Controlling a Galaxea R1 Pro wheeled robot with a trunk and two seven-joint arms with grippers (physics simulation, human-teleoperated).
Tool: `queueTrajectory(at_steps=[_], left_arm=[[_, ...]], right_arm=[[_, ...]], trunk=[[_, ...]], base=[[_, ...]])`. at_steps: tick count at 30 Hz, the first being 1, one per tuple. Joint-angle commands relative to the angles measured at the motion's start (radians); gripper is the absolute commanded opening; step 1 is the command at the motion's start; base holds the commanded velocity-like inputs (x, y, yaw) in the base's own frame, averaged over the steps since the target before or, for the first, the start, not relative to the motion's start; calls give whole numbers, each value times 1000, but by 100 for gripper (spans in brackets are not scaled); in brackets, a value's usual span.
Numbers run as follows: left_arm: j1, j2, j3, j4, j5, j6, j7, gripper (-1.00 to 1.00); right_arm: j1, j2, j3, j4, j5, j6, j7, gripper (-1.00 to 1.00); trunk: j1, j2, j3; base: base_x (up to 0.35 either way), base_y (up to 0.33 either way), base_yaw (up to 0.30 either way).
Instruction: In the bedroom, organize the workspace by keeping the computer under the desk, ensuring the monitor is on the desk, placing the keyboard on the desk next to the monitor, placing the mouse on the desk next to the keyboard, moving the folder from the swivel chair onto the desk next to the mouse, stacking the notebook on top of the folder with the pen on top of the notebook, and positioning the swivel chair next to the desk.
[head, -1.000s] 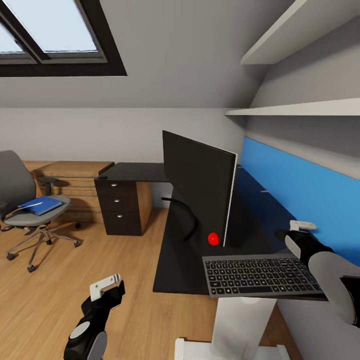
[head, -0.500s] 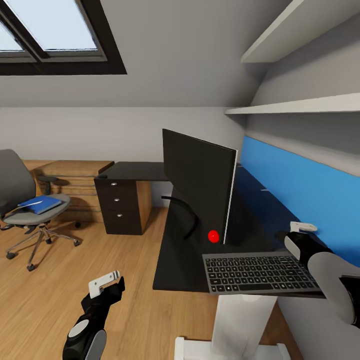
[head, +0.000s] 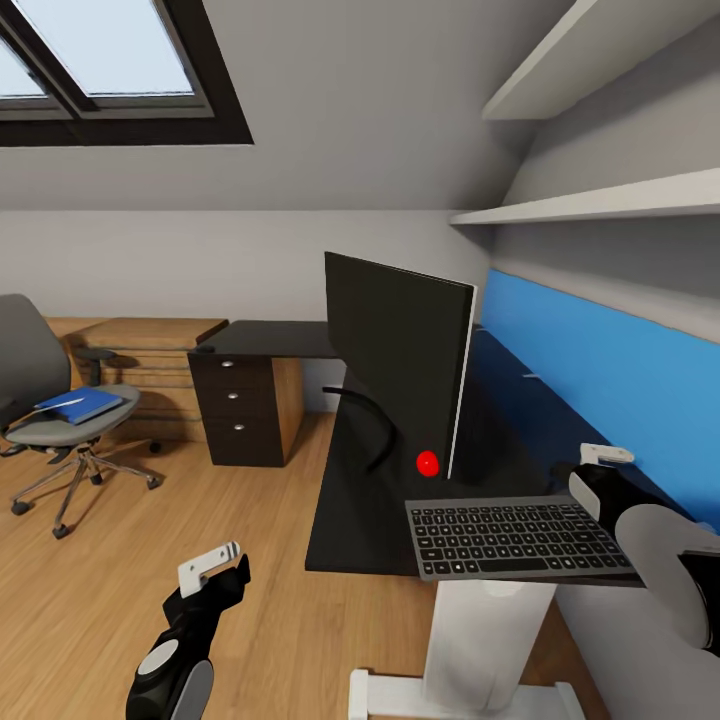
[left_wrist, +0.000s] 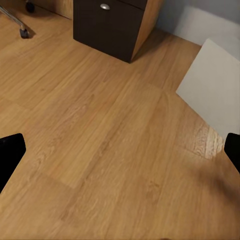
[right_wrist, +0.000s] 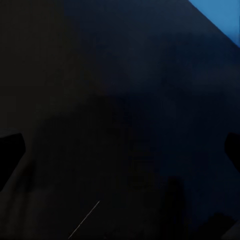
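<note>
The wide black monitor (head: 400, 365) stands on the long black desk (head: 345, 500), with a red dot low on its face. The silver-framed keyboard (head: 515, 538) lies at the desk's near end, in front of the monitor, and overhangs the edge. My right gripper (head: 600, 470) hovers at the keyboard's right end, open, with dark desk surface between its fingers (right_wrist: 120, 150). My left gripper (head: 215, 572) hangs open over the wooden floor (left_wrist: 120, 155). At the far left the grey swivel chair (head: 40, 430) carries the blue folder (head: 80, 405), which has a thin pale streak on it.
The desk's white leg (head: 490, 640) and foot stand close in front of me. Three silver-knobbed drawers (head: 237, 410) sit under the desk's far wing, low wooden cabinets (head: 150, 355) behind them. A blue wall panel (head: 600, 370) and white shelves (head: 600, 205) line the right wall.
The whole picture has drifted slightly upward, so the camera has moved. Keyboard, monitor and chair keep their places in the room. Both grippers stay open.
</note>
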Motion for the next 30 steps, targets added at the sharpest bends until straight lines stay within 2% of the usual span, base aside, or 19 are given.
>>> queueTrajectory(at_steps=[1,20,30], left_arm=[[-1,0,-1,-1,8,3,8,100],[-1,2,-1,10,6,4,7,100],[-1,2,-2,24,5,4,6,100]], right_arm=[[0,0,0,-2,-9,4,-3,100],[0,0,1,20,-9,6,-11,100],[0,-3,-1,21,-12,1,-44,100]], trunk=[[0,-1,-1],[0,-1,-1],[0,-1,-1]], base=[[0,0,0],[1,0,0],[106,-69,0]])
